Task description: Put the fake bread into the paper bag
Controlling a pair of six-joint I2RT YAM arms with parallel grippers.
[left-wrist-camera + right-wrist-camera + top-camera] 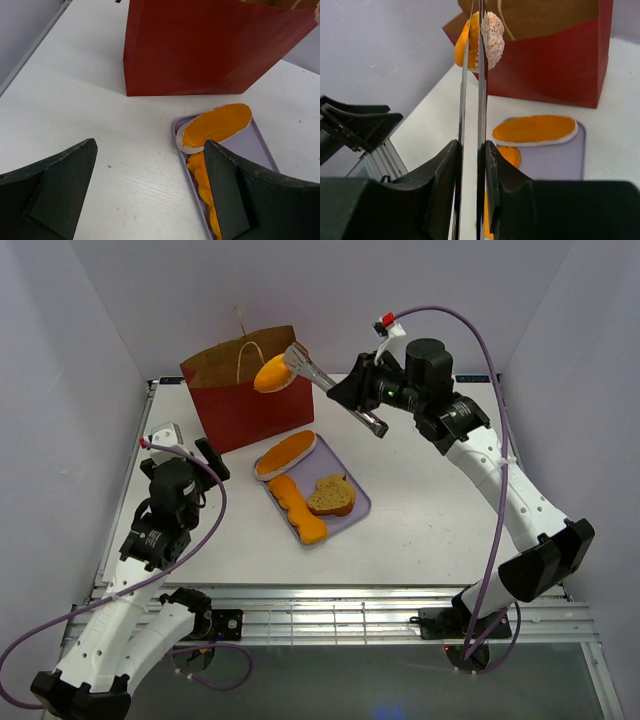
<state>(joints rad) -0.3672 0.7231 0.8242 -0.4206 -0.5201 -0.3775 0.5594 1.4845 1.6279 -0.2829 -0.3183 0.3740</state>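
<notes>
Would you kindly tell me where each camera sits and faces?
Top external: above, behind the robot, looking down at the paper bag and lavender tray; left arm, right arm show.
Left wrist: low over the table, facing bag and tray; open left fingers show.
Right wrist: sights along tongs clamped in right fingers, toward bag.
Shared: bag and tray in all.

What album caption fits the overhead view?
Metal tongs in the right gripper hold orange bread at the rim of the red paper bag; more bread waits on the lavender tray.

Red paper bag (250, 412), orange fake bread (286, 454)
</notes>
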